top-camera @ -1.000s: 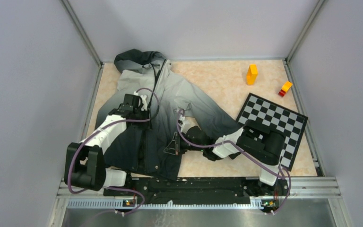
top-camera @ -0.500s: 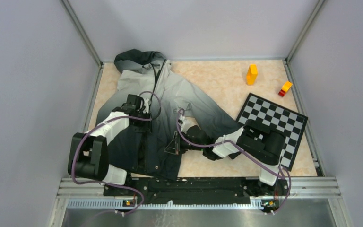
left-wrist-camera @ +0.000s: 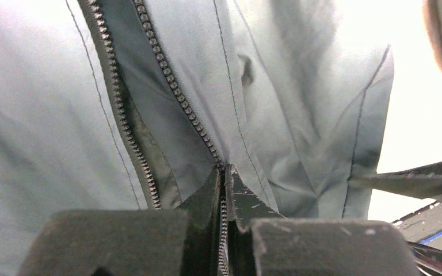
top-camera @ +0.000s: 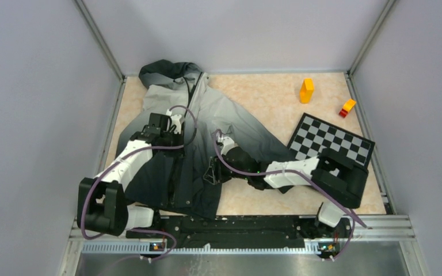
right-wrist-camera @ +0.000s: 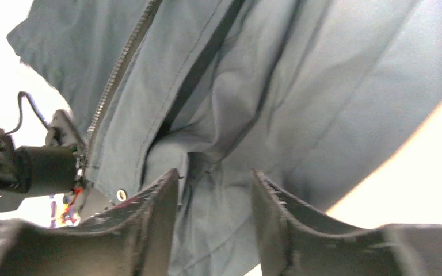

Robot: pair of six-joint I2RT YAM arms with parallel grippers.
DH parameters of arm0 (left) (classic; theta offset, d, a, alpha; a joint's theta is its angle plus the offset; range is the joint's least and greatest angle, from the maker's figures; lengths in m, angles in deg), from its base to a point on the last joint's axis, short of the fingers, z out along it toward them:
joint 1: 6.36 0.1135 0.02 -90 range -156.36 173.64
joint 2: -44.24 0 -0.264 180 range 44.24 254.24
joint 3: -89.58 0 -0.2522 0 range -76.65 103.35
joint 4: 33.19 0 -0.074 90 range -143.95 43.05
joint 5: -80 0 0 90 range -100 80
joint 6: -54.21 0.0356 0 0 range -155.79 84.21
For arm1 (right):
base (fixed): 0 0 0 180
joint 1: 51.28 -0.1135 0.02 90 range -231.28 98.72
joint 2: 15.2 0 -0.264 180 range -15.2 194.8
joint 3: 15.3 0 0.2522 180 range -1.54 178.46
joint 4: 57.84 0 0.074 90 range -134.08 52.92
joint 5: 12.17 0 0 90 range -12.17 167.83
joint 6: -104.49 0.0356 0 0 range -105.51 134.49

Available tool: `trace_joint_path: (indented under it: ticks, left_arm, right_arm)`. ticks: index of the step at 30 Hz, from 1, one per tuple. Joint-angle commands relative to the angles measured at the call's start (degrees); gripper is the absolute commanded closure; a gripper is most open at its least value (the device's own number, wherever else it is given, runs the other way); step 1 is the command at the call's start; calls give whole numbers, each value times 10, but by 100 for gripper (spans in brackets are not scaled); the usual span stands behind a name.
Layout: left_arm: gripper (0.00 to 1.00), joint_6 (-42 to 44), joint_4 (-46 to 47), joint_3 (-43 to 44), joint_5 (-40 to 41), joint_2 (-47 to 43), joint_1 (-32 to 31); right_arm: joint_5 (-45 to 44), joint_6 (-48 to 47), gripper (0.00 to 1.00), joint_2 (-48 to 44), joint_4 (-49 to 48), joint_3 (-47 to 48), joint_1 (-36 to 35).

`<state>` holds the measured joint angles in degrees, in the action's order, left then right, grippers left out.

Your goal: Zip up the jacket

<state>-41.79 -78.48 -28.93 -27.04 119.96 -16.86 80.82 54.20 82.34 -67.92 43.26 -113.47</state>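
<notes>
Jacket (top-camera: 218,115) lies spread over the desk (top-camera: 265,92) from centre to 9 o'clock, hood at 11 o'clock. Left hand (left-wrist-camera: 225,178) is pinched tight on the zipper (left-wrist-camera: 172,92) where the tooth rows meet. Right hand (right-wrist-camera: 216,184) is at the hem, 6 o'clock side, fingers (right-wrist-camera: 161,218) apart with fabric bunched between; cannot tell if it grips.

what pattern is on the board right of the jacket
Black and white checks on the board; the top view shows it best.

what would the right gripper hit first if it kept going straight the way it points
The jacket: its grey fabric lies bunched straight ahead of the open right gripper, probably almost touching, though depth is unclear.
</notes>
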Motion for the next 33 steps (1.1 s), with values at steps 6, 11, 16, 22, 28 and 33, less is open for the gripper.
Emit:
trace_joint_path:
  ticks: [6, 11, 16, 22, 28, 33]
  left_arm:
    - [100, 15, 25, 12, -57, -36, 1]
    - [100, 18, 35, 11, -87, -55, 1]
    - [100, 19, 42, 5, -100, -70, 1]
    - [100, 20, 43, 8, -101, -70, 1]
    - [100, 21, 43, 8, -108, -70, 1]
    - [100, 22, 47, 5, -113, -71, 1]
  right_arm:
    - [-120, -143, 22, -68, 102, 116, -56]
    - [-54, -29, 18, -4, -126, 57, -57]
    - [-116, 66, 19, 40, -191, 41, -67]
    - [-165, 93, 20, 61, -202, 38, -71]
    - [-161, 101, 23, 113, -234, 60, -84]
    - [-172, 111, 32, 143, -225, 75, -86]
